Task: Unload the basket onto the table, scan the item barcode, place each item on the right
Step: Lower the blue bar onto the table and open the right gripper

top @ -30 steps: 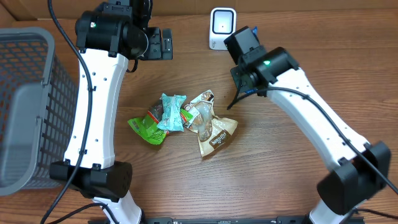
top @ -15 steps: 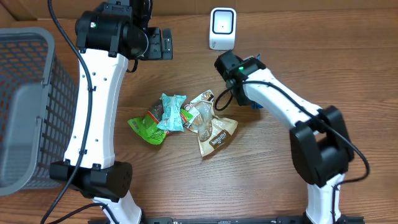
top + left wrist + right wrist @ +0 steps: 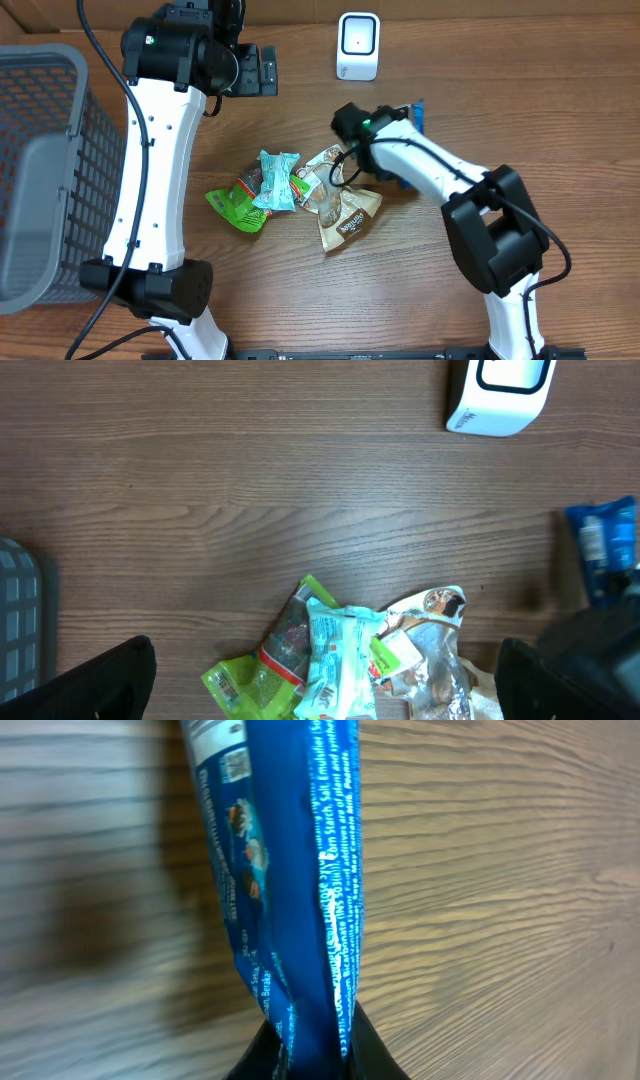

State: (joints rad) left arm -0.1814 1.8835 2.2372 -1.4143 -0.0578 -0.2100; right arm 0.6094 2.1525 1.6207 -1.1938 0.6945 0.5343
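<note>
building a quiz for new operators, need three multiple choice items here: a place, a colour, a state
1. Where is the white scanner? A at the table's far side, beyond the snack pile; B on top of that pile; C in the left arm's jaws.
2. Colour of the packet in the right arm's jaws? A green; B blue; C brown.
3. The left arm's jaws are: A shut on a packet; B shut, empty; C open, empty.
Answers: A, it stands alone past the pile; B, blue film is pinched in the right wrist view; C, they stand wide with nothing between.
</note>
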